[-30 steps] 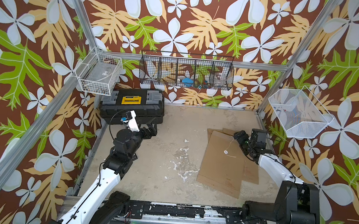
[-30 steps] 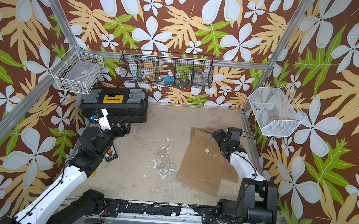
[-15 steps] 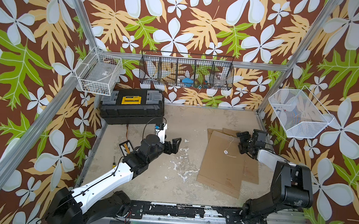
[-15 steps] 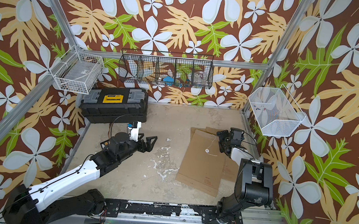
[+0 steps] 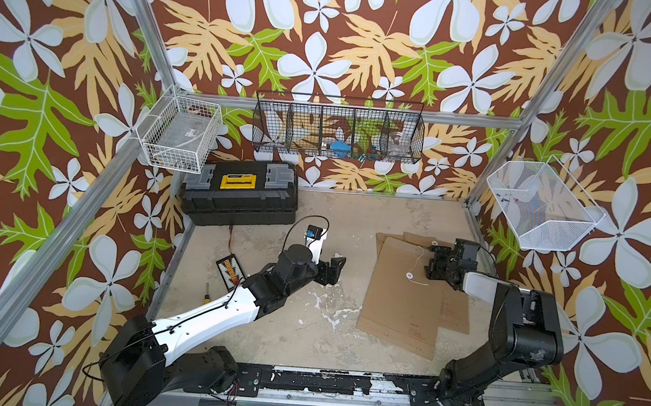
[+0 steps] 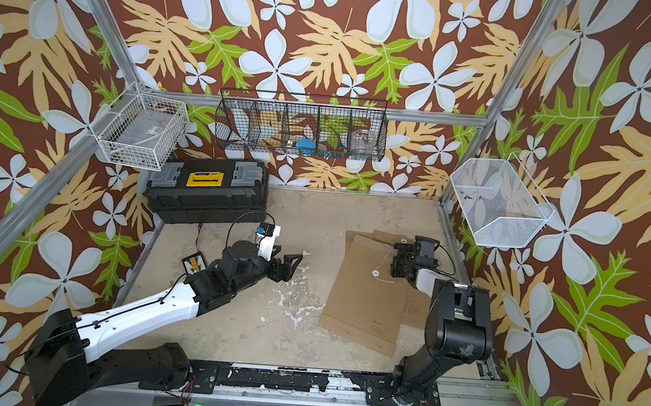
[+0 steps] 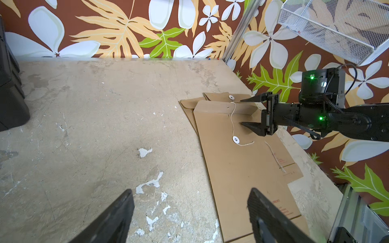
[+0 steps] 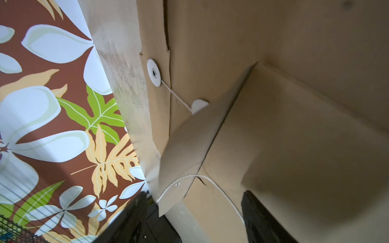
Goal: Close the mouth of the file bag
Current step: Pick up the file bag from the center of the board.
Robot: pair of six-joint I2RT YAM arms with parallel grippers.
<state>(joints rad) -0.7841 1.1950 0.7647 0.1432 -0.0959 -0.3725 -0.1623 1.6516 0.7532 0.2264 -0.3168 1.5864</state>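
- The file bag (image 5: pixel 403 307) is seen lying flat on the right side of the tabletop (image 5: pixel 354 221), on top of a second bag of the same kind (image 7: pixel 216 97). Its long axis runs from the front rail toward the back wall, slightly slanted, with the mouth at the far end.
- The flap (image 7: pixel 221 107) is found open at the far end, not folded over the mouth. The string (image 7: pixel 232 122) runs slack from the flap's eyelet to the white disc (image 7: pixel 235 139) on the bag's body, and its free end lies unwound beside that disc.
- The right gripper (image 7: pixel 245 112) is placed at the flap's right end, pointed along the fold line across the bag. Its jaws are held apart, one on the far side and one on the near side of the flap's end, and nothing is seen pinched.
- In the right wrist view the lifted corner of the flap is shown between the two jaws.
- The left gripper (image 5: pixel 333 269) is held over bare tabletop, well apart from the bag's left edge, its jaws spread wide and empty.
- The right arm is judged much the nearer. The coming move is judged to turn on the string and disc, which lie near its jaws toward the bag's middle.
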